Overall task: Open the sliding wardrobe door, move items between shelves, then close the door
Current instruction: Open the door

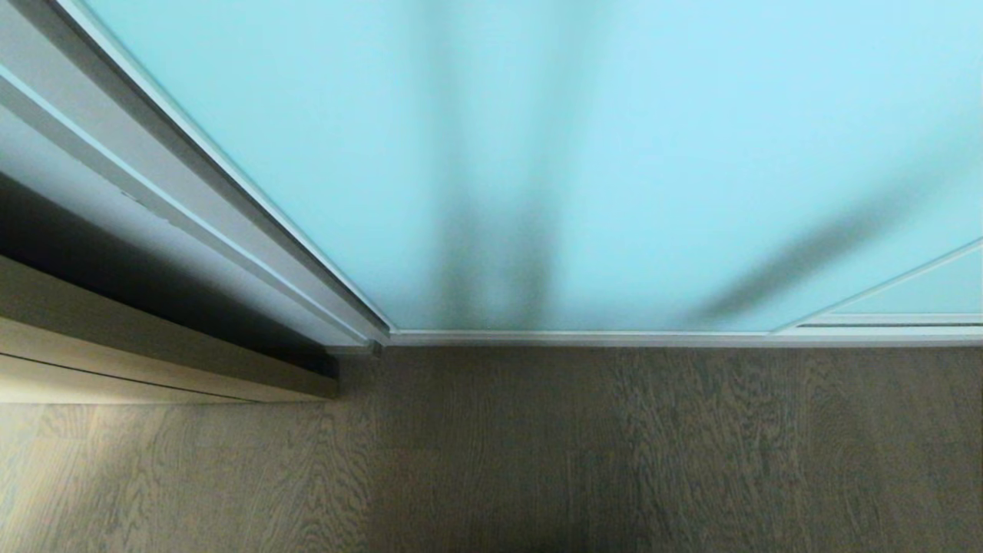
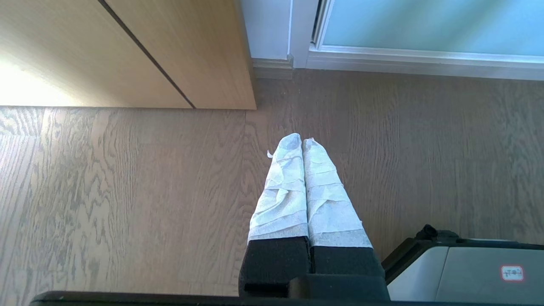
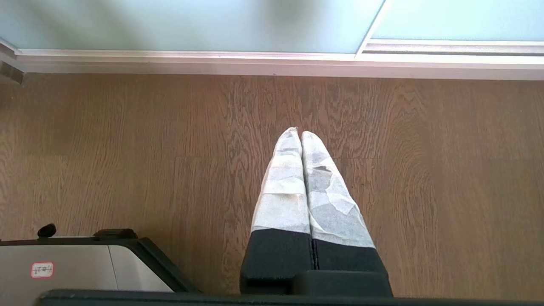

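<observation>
The sliding wardrobe door (image 1: 614, 153) is a frosted pale aqua glass panel in a thin silver-white frame, filling the head view above the floor and standing closed. It shows again in the left wrist view (image 2: 425, 25) and the right wrist view (image 3: 191, 25). My left gripper (image 2: 302, 140) hangs over the wooden floor, its white-taped fingers pressed together with nothing between them. My right gripper (image 3: 296, 132) hangs the same way, shut and empty, some way short of the door's bottom rail (image 3: 255, 59). Neither arm is in the head view. The items and the shelves are hidden.
A light wooden cabinet front (image 2: 127, 51) stands left of the door, with a white post (image 1: 192, 200) between them. A second glass panel (image 1: 921, 292) overlaps at the far right. Grey-brown wood floor (image 1: 537, 461) lies before the door. My base's grey corner (image 2: 467, 276) shows beside each gripper.
</observation>
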{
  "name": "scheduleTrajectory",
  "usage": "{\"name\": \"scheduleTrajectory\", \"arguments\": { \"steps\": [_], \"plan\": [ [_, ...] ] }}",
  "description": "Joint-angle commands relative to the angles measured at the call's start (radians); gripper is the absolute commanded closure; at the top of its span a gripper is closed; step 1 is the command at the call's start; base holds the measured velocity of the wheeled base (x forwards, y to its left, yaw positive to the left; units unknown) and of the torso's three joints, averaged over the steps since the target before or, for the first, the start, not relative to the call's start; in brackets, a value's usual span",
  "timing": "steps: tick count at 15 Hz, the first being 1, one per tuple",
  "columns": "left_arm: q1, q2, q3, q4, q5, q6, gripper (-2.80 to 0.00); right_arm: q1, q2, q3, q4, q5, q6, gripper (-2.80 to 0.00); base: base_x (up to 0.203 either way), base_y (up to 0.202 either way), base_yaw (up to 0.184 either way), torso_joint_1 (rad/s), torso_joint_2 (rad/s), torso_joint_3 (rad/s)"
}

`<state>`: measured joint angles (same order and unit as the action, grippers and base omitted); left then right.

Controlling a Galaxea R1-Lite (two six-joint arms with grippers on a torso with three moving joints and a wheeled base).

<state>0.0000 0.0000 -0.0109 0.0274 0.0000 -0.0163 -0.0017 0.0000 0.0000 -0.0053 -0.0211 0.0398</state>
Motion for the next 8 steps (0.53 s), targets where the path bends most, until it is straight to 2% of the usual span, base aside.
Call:
{"name": "scheduleTrajectory", "arguments": {
  "steps": [1,8],
  "plan": [
    [0.0,0.002,0.0,0.0,0.0,-0.001,0.0,0.0,0.0,0.0,-0.001,0.0,0.0,0.0,0.0,0.0,0.0,0.0,0.0,0.0],
    [0.0,0.002,0.0,0.0,0.0,-0.001,0.0,0.0,0.0,0.0,-0.001,0.0,0.0,0.0,0.0,0.0,0.0,0.0,0.0,0.0]
  ]
}}
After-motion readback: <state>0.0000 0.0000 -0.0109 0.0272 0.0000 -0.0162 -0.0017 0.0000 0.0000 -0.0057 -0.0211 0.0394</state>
